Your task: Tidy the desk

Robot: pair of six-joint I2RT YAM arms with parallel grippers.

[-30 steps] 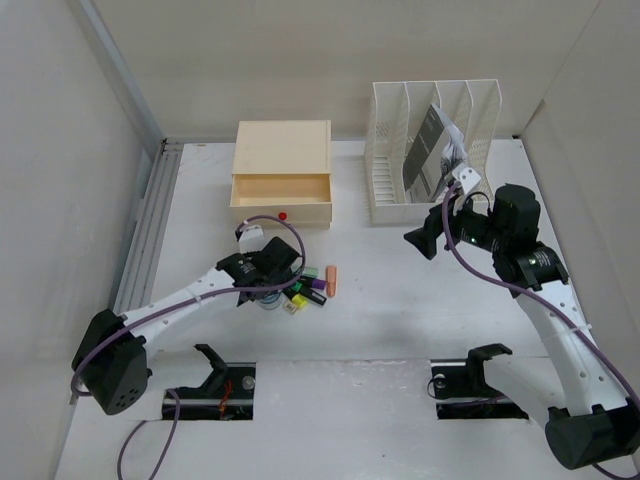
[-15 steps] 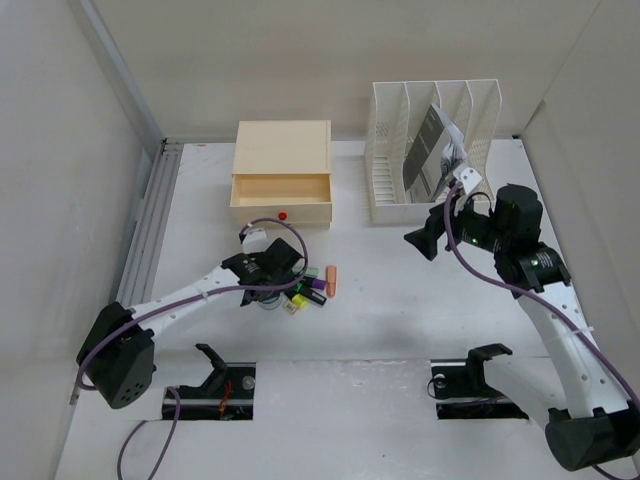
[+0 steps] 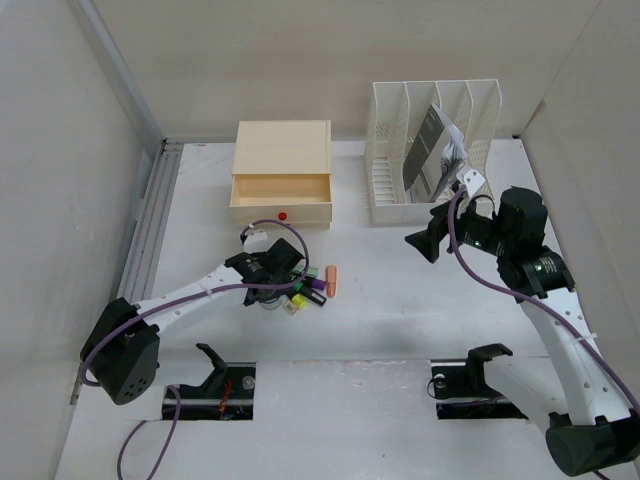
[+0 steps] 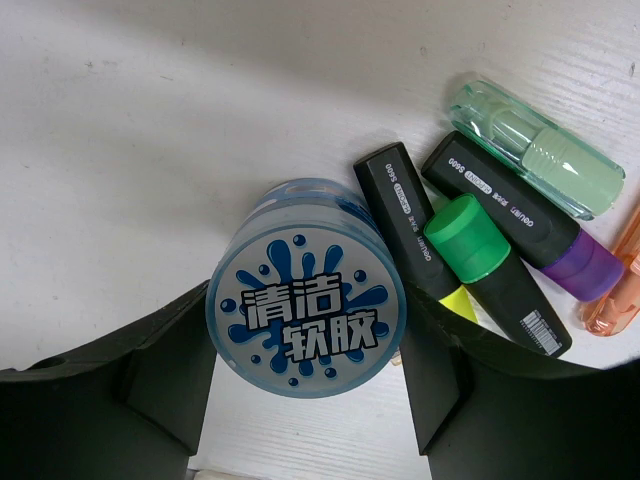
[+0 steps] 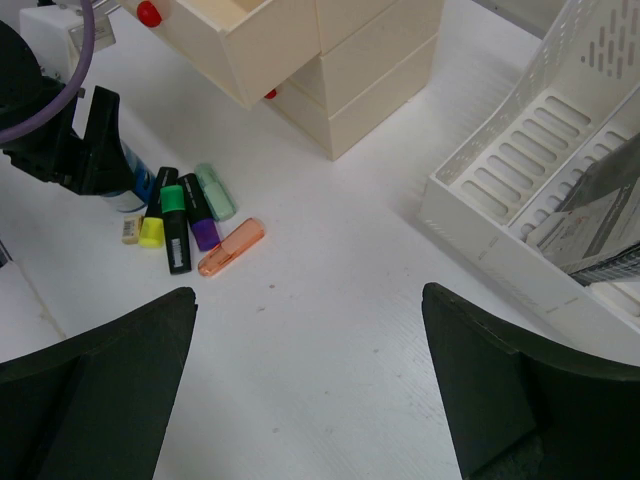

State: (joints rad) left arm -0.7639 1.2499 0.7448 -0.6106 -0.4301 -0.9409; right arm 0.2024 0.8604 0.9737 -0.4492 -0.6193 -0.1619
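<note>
Left gripper (image 4: 305, 345) is closed on the tub (image 4: 300, 290) beside the markers (image 4: 470, 250), apparently for lifting off the desk (image 4: 150, 130). Right gripper (image 5: 310, 300) hangs wide, empty.

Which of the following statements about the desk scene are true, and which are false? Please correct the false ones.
1. The drawer of the wooden box is pulled open. True.
2. The fingers of the left gripper stand on either side of a round blue tub. True.
3. The right gripper holds the orange highlighter. False: its jaws are wide apart with nothing between them, and the highlighter lies on the desk beside the other pens.
4. The white file rack is empty. False: papers stand in it.
</note>
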